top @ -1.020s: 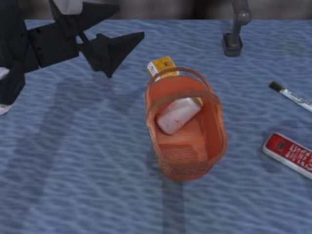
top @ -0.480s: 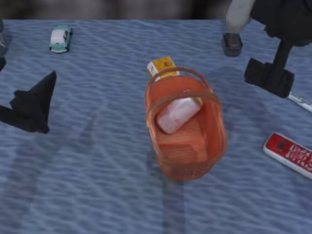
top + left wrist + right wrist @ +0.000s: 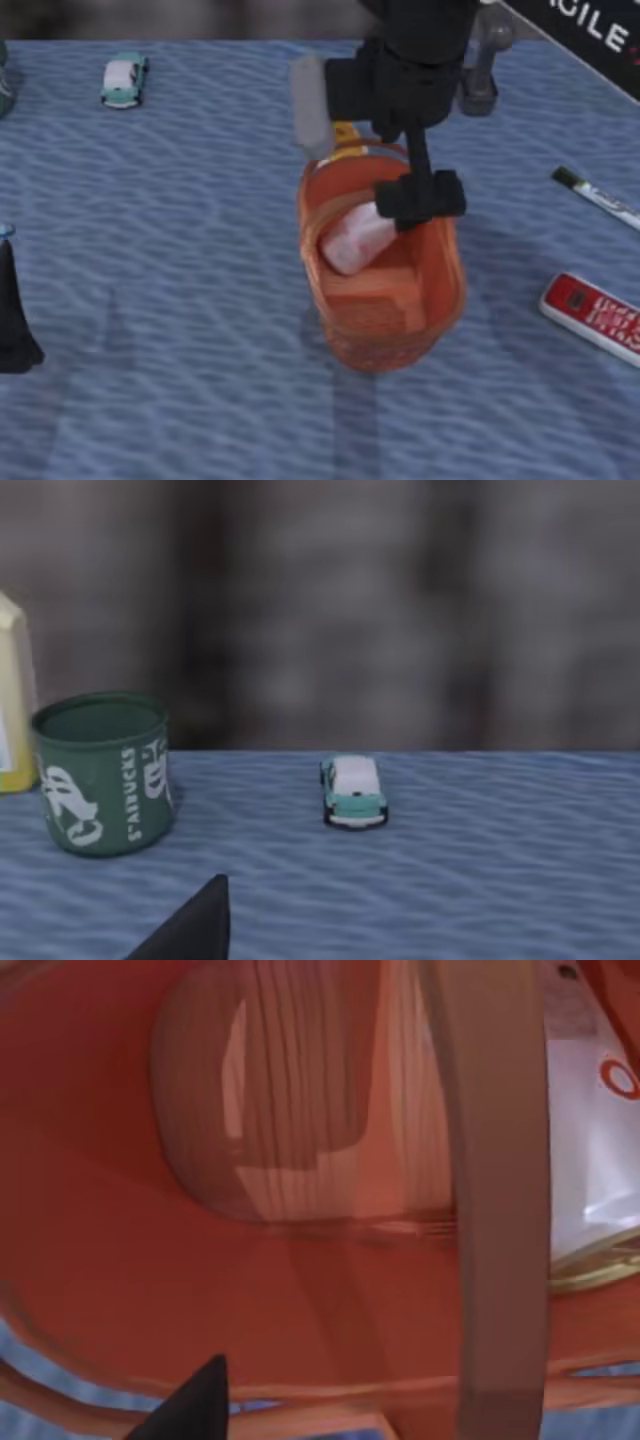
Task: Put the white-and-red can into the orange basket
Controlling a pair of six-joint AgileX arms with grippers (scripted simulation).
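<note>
Bench: a blue rippled-cloth bench (image 3: 180,300) fills the top view from edge to edge.
Basket: the large oval orange smooth plastic basket (image 3: 440,300) with an arched orange handle stands at the centre of the frame, slightly right of the middle.
Can: the small white cylindrical can with a red logo label (image 3: 352,242) lies on its side inside the orange basket, in the half nearer the upper edge of the frame; the right wrist view shows its white body and tan-gold rim (image 3: 590,1160) behind the handle.
Right arm: the black AgileX right arm reaches down from the upper centre of the frame, and its right hand (image 3: 420,197) hangs over the basket's upper right rim, just beside the can; whether its fingers are spread or pressed together cannot be told.
Left arm: the left hand (image 3: 14,320) sits at the far left edge of the frame, well apart from the basket; its finger spread cannot be told.
Yellow box: a small yellow box (image 3: 345,135) peeks out behind the basket's upper rim, partly hidden by the right arm.
Toy car: a small teal-and-white toy car (image 3: 123,79) stands in the upper left.
Green cup: a dark green printed cup (image 3: 102,772) shows in the left wrist view, near the car.
Red box: a flat red-and-white rectangular box (image 3: 592,316) lies at the right edge.
Marker: a white pen with a dark cap (image 3: 598,198) lies above the red box.
</note>
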